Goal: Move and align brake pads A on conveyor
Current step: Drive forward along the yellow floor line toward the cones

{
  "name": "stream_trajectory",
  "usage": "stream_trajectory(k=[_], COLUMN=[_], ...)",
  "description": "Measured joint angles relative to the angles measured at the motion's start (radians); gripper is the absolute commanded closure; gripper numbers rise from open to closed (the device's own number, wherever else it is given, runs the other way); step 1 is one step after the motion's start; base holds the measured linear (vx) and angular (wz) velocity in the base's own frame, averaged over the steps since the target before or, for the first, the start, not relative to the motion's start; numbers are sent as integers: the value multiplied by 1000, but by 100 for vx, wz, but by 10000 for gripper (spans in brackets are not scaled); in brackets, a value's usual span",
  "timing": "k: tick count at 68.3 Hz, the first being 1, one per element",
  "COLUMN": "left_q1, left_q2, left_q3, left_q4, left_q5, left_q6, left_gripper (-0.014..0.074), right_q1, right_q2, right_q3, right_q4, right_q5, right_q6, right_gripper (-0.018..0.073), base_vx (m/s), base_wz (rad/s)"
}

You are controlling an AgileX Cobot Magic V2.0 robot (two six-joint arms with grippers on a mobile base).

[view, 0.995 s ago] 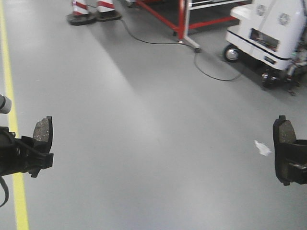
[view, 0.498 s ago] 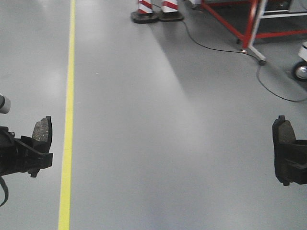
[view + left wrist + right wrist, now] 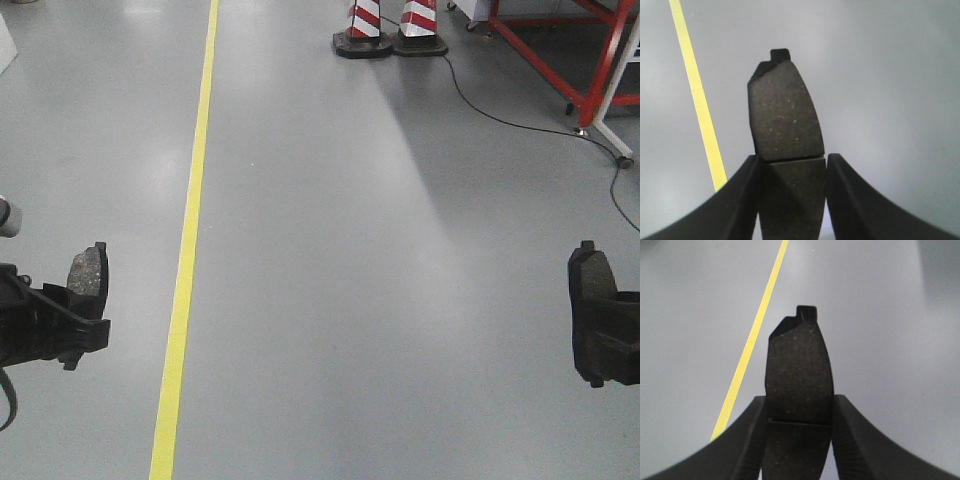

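Both arms are loaded. The left gripper (image 3: 790, 165) is clamped on the left brake pad (image 3: 785, 115), with its fingers (image 3: 742, 195) pressing the two long edges from about the middle groove down. The upper half and its little tab stand free toward 12 o'clock. The right gripper (image 3: 799, 407) has the same narrow, firm hold on the right brake pad (image 3: 799, 367).

I judge these pads stiff and dense for their size, with a gritty face that shouldn't slip. Gripping edge to edge at the groove looks the sensible hold, near the balance point.

In the front view the pads ride at 8 and 4 o'clock, well apart, over bare grey floor (image 3: 330, 250). There is a yellow line (image 3: 190, 230) between them and cones (image 3: 390, 25) near 12. The conveyor isn't in any view.
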Motion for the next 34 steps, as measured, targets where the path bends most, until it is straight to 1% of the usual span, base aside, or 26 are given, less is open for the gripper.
stream_trajectory(k=[34], left_q1=[0], left_q2=[0], left_q3=[0], left_q4=[0], left_q5=[0], left_q6=[0], left_gripper=[545], right_q1=[0], right_q2=[0], right_q3=[0], right_q4=[0], right_q5=[0], right_q6=[0], right_gripper=[461], base_vx=[47], base_wz=[4])
